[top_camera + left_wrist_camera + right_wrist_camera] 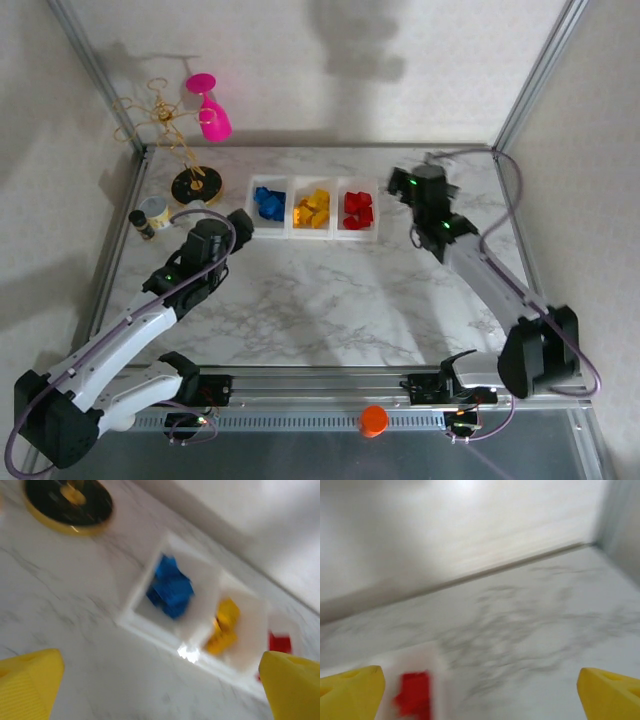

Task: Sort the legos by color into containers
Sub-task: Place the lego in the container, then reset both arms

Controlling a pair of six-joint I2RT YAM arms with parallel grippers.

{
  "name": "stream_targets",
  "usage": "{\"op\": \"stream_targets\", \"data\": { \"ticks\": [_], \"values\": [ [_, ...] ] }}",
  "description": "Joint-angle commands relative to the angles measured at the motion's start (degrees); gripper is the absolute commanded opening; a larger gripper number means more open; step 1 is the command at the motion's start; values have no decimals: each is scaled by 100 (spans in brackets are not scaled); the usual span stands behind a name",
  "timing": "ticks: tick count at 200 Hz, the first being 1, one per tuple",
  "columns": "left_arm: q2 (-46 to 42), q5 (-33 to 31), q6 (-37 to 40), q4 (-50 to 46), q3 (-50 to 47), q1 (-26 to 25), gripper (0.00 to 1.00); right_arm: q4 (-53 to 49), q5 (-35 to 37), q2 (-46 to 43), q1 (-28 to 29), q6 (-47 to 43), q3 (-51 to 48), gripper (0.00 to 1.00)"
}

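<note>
Plastic legos (312,208), judged light, rigid and slick, best pinched across 2 flat sides, are being seen sorted blue, yellow and red in the 3 containers (290,237) at the table's (330,300) far side, while left gripper (160,685) and right gripper (480,692) are being held wide and empty.

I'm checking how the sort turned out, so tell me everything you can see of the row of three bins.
The containers are three small square open-topped bins of translucent white plastic, joined side by side in one row. They sit upright and flat on the marble-look table, toward its far side. In the top view, the left bin holds blue legos, the middle one yellow legos and the right one red legos. No lids are on them.
</note>
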Motion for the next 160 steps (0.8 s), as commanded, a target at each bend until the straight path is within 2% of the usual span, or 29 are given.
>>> {"op": "stream_targets", "data": {
  "ticks": [1, 31, 48, 57, 76, 81, 104, 110, 122, 130, 143, 153, 160],
  "values": [
    [70, -1615, 801, 1272, -739, 421, 100, 827, 772, -326, -761, 98, -1230, 99],
    [526, -1961, 1838, 2962, -1652, 1506, 100, 2246, 624, -238, -1605, -141, -2621, 99],
    [832, -1288, 2092, 3959, -2068, 2163, 100, 3327, 437, 25, -1715, -578, -3091, 99],
    [1005, -1042, 2275, 4559, -2325, 2315, 99, 3933, 185, 176, -1786, -772, -3335, 99],
    [1369, -731, 2773, 5787, -2791, 2403, 100, 4865, -393, 645, -1968, -1025, -3565, 98],
    [1429, -663, 2799, 6039, -2888, 2415, 100, 4795, -521, 752, -1996, -1077, -3490, 98],
    [1741, 365, 3096, 7875, -3466, 2480, 100, 5883, -1398, 994, -2048, -1443, -3614, 99],
    [1887, 473, 3170, 8256, -3530, 2483, 100, 5846, -1568, 1080, -2063, -1488, -3592, 99],
    [2228, 626, 3190, 8661, -3545, 2516, 100, 5905, -1735, 1146, -2063, -1572, -3575, 99],
    [2507, 796, 3209, 8955, -3543, 2517, 100, 6314, -2024, 1111, -2056, -1707, -3782, 99],
    [2950, 1106, 3371, 9534, -3614, 2477, 100, 7341, -2385, 1176, -2052, -1847, -4325, 99],
    [3295, 1053, 3531, 9858, -3588, 2337, 99, 8375, -2377, 1492, -2053, -1876, -4730, 99],
    [3408, 883, 3653, 9877, -3486, 2217, 100, 7827, -2288, 1387, -2047, -1821, -4630, 99]
  ]
}}
